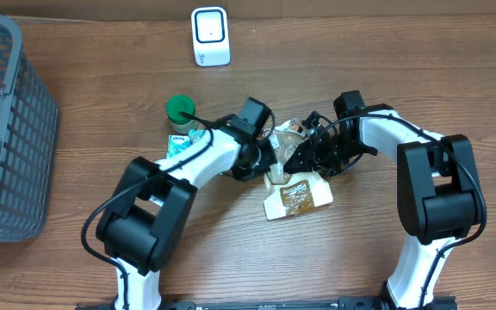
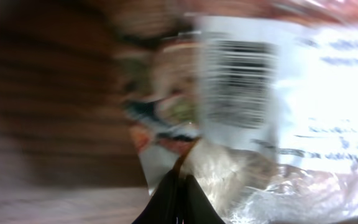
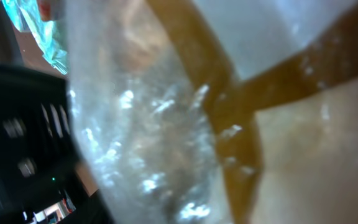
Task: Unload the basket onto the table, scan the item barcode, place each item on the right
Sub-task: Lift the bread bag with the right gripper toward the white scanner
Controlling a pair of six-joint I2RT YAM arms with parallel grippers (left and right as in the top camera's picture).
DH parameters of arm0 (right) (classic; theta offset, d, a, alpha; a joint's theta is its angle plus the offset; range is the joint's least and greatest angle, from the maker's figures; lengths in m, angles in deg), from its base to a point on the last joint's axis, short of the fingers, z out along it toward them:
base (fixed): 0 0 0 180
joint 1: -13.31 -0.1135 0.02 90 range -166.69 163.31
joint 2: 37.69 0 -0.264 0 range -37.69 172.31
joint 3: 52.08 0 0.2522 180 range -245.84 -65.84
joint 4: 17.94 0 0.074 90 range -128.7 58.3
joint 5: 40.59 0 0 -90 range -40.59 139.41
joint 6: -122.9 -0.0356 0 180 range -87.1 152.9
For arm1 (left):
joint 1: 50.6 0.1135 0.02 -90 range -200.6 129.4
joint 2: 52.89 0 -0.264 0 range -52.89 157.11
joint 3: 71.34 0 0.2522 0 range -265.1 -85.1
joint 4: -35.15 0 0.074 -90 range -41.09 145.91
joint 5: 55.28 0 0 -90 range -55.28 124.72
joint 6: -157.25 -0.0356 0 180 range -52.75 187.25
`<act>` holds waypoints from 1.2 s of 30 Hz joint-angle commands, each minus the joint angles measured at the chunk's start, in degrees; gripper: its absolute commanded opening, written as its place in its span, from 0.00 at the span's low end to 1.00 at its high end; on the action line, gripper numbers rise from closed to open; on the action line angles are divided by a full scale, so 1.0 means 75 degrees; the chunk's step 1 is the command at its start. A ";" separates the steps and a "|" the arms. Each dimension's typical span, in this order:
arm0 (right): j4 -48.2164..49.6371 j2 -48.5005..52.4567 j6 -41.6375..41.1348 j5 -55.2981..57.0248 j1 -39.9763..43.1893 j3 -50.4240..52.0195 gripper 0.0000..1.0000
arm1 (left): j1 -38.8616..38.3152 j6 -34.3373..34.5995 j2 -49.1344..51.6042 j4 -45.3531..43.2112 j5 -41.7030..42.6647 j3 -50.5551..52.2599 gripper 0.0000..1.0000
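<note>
A grey basket (image 1: 7, 129) sits at the counter's (image 1: 403, 60) left edge. A green-capped bottle (image 1: 179, 108) stands right of it, and the white scanner (image 1: 210, 36) is at the far edge. The left end effector (image 1: 274, 162) is fully closed, seemingly pinching the edge of the clear snack bag (image 1: 298, 194), which lies mid-counter between both arms. The bag's barcode (image 2: 238, 81) faces the left wrist camera. The right end effector (image 1: 314, 151) is against the bag's top. Its wrist view is blurred plastic, but the end effector is partly open.

Tan-and-clear packet (image 1: 298, 195), white label (image 2: 328, 87), black barcode stripes (image 2: 238, 81); white scanner (image 1: 210, 34); green cap (image 1: 179, 108); grey lattice basket (image 1: 15, 155); brown wood-grain counter (image 1: 420, 69).
</note>
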 commanded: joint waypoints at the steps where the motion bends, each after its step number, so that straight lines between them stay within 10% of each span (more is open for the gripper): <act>1: 0.0105 0.0117 -0.0137 -0.0184 0.0149 0.0079 0.43 | 0.0463 -0.0463 0.0481 0.0041 -0.0085 0.0119 0.04; 8: 0.0020 0.0117 -0.0140 -0.0248 0.0297 0.0079 0.40 | 0.0720 -0.1134 0.0478 0.0041 0.0539 0.0087 0.04; 12: -0.0017 0.0117 -0.0169 -0.0396 0.0291 0.0079 0.04 | 0.0734 -0.1746 0.0376 0.0178 0.1037 -0.0277 0.04; 22: -0.1906 -0.0420 -0.0131 0.0402 0.0245 -0.1580 0.04 | 0.1227 -0.3634 -0.0985 0.3724 0.0627 -0.3754 0.04; 27: -0.2821 -0.0679 -0.0478 0.2480 -0.0189 -0.4159 0.04 | 0.2320 -0.4357 -0.1172 0.5933 -0.0326 -0.6027 0.04; 36: 0.0169 -0.0565 -0.0921 0.7667 -0.2063 -0.5286 0.04 | 0.4334 -0.4398 -0.1116 0.6289 -0.1955 -0.6464 0.11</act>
